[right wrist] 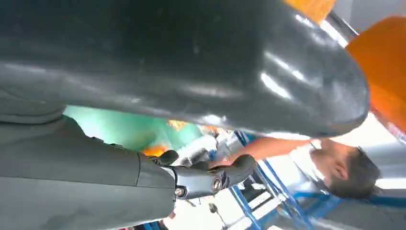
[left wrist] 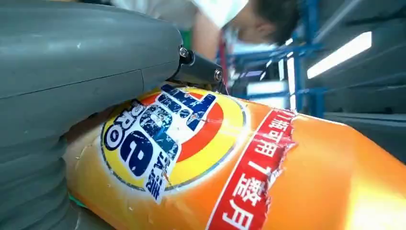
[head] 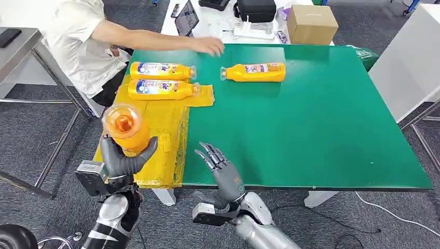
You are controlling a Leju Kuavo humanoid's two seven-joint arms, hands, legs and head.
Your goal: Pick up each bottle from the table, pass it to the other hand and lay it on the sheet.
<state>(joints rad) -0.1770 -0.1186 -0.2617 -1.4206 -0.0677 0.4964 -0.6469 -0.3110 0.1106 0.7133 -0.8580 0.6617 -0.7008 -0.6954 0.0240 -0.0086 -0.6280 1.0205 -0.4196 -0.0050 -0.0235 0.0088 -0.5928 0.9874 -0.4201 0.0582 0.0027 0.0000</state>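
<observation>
At the lower left of the head view, the left hand (head: 124, 158) grips an orange bottle (head: 126, 127), fingers and thumb clamped round its body, its cap turned up toward the camera. It is held above the near end of the yellow sheet (head: 168, 122), over the table's left front corner. In the left wrist view the same bottle (left wrist: 268, 177) lies against the grey thumb (left wrist: 72, 62), its round blue and yellow label and a red strip with white characters facing the camera.

Just right of it, at lower centre, the right hand (head: 220, 168) hangs over the front edge of the green table (head: 321, 124), holding nothing, fingers apart and pointing up and to the left. In the right wrist view its dark fingers (right wrist: 210, 175) are slightly curled with nothing in them.

Farther back, in the upper left of the head view, 2 bottles lie on their sides on the far end of the sheet, side by side and almost touching, caps to the right: the nearer one (head: 162, 89) and the farther one (head: 161, 70). A 4th bottle (head: 254, 72) lies on the bare green top right of them, upper centre, cap to the left.

At the far left edge a person (head: 83, 36) in a white shirt reaches an arm over the table; the person's hand (head: 208, 46) is near the 4th bottle, apart from it. Beyond the table stand a cardboard box (head: 311, 23) and a black case (head: 256, 9).
</observation>
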